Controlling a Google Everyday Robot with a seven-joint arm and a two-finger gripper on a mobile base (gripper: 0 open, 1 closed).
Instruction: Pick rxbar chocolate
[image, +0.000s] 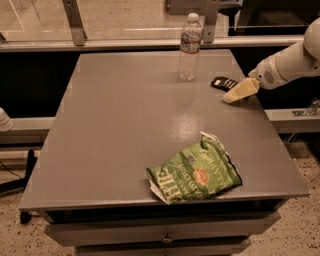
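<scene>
The rxbar chocolate (223, 82) is a small flat black bar with white lettering, lying near the right edge of the grey table (125, 130), right of the water bottle. My gripper (235, 94) comes in from the right on a white arm. Its yellowish fingers (242, 89) sit low over the table just to the right of and in front of the bar, overlapping its near right end. The bar lies flat on the table.
A clear plastic water bottle (189, 46) stands upright at the back of the table, left of the bar. A big green chip bag (195, 171) lies near the front edge. A rail and glass wall run behind the table.
</scene>
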